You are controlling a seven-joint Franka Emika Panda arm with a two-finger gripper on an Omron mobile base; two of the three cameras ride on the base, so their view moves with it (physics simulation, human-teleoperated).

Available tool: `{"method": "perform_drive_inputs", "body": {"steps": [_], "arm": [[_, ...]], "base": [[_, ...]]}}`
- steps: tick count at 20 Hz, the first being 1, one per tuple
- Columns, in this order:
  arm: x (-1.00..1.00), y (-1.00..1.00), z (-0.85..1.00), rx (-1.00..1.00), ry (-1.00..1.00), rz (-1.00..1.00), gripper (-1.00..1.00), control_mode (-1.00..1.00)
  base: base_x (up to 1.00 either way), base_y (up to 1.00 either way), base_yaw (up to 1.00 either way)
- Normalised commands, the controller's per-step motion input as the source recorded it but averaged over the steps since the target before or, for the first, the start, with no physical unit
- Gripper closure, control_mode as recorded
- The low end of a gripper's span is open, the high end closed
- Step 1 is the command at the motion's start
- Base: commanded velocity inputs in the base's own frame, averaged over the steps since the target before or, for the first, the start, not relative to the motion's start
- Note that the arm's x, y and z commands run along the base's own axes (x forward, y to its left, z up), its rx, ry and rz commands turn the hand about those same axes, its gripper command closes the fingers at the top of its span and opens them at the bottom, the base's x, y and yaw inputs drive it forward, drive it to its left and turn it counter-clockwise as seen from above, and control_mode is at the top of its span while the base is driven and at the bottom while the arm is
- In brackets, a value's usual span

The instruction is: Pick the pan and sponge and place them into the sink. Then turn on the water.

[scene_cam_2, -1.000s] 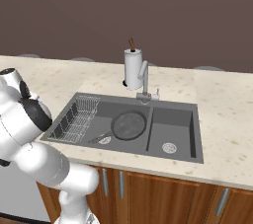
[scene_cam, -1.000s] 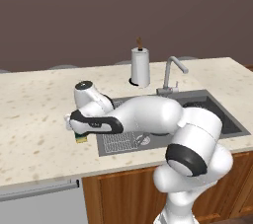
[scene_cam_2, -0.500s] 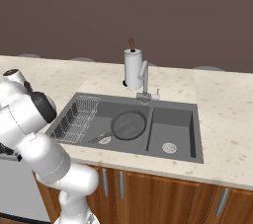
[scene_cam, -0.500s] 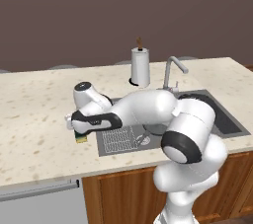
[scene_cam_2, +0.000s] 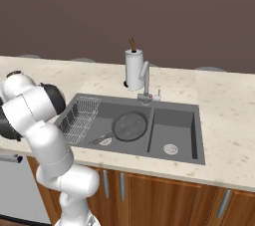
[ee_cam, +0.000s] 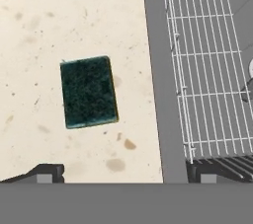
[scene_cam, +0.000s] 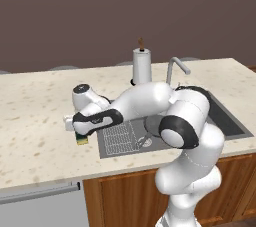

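- Gripper [ee_cam: 123,174] jaws are standing wide apart, holding and touching nothing.
- Sponge [ee_cam: 89,92] is lying green side up on the counter [scene_cam: 35,121], below the jaws, just left of the sink [scene_cam_2: 175,123] edge.
- Pan [scene_cam_2: 130,126] is sitting in the sink.
- Arm is reaching left, bent low over the counter.

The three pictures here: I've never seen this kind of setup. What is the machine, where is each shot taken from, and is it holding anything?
A white robot arm stands at a kitchen counter. Two cameras on its base look over it from behind, left and right. The third rides on the hand and looks down along its open, empty fingers. Below it on the counter lies the sponge, green side up, beside the sink. The pan already lies in the sink. Behind stand the faucet and a paper towel roll.
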Motion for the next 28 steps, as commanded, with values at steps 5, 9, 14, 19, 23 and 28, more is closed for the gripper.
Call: {"method": "perform_drive_inputs", "body": {"steps": [5, 9, 14, 19, 23, 28], "arm": [[0.06, 0.29, -0.20, 0.00, 0.00, 0.00, -1.00, -1.00], [0.09, 0.29, -0.23, -0.01, 0.00, 0.00, -1.00, -1.00], [0.14, 0.10, -0.19, -0.07, 0.00, 0.00, -1.00, -1.00], [0.14, 0.00, -0.06, -0.09, 0.00, 0.00, -1.00, -1.00], [0.16, 0.00, 0.00, -0.06, 0.00, 0.00, -1.00, -1.00], [0.18, 0.00, 0.00, -0.05, 0.00, 0.00, -1.00, -1.00]], "base": [[0.00, 0.00, 0.00], [0.00, 0.00, 0.00], [0.00, 0.00, 0.00], [0.00, 0.00, 0.00], [0.00, 0.00, 0.00], [0.00, 0.00, 0.00]]}}
